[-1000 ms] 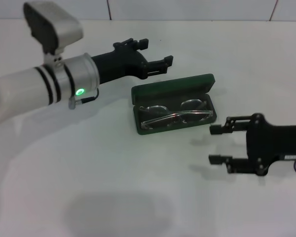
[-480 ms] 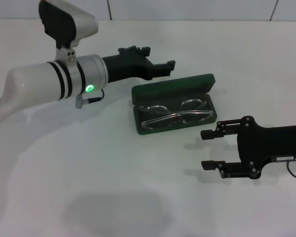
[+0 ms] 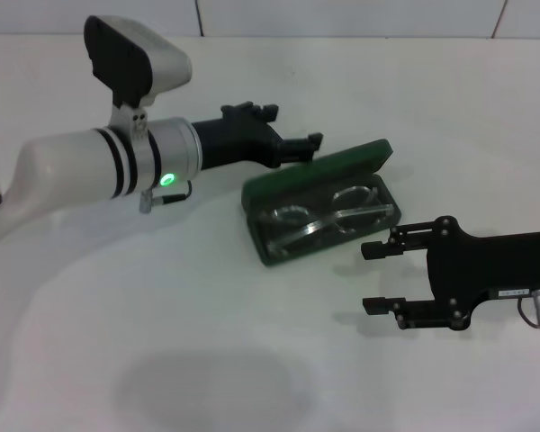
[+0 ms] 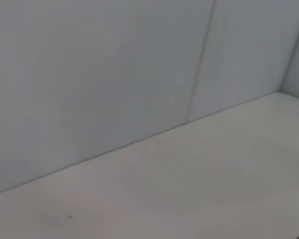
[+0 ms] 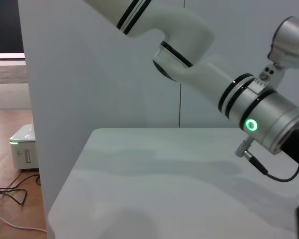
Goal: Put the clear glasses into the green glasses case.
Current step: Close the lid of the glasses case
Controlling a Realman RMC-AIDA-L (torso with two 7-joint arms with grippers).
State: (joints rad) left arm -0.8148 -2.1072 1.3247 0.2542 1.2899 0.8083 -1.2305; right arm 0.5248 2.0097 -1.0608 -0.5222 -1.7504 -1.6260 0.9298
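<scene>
The green glasses case (image 3: 272, 252) lies open mid-table in the head view, skewed, with its lid (image 3: 342, 164) raised along the far side. The clear glasses (image 3: 328, 214) lie folded inside the tray of the case. My left gripper (image 3: 286, 129) hangs just behind the lid, open, its lower fingertip (image 3: 308, 142) at the lid's back edge. My right gripper (image 3: 367, 276) sits low to the right of the case, open and empty, pointing toward it. Neither wrist view shows the case or the glasses.
The white table (image 3: 207, 360) runs back to a tiled wall (image 4: 114, 64). The right wrist view shows my left arm (image 5: 249, 104), the table's side edge (image 5: 65, 189) and a small white box (image 5: 22, 147) with cables on the floor beyond it.
My left gripper came right and down to the lid's back edge. The case shifted and turned, its left end now nearer me. My right gripper crept left toward the case.
</scene>
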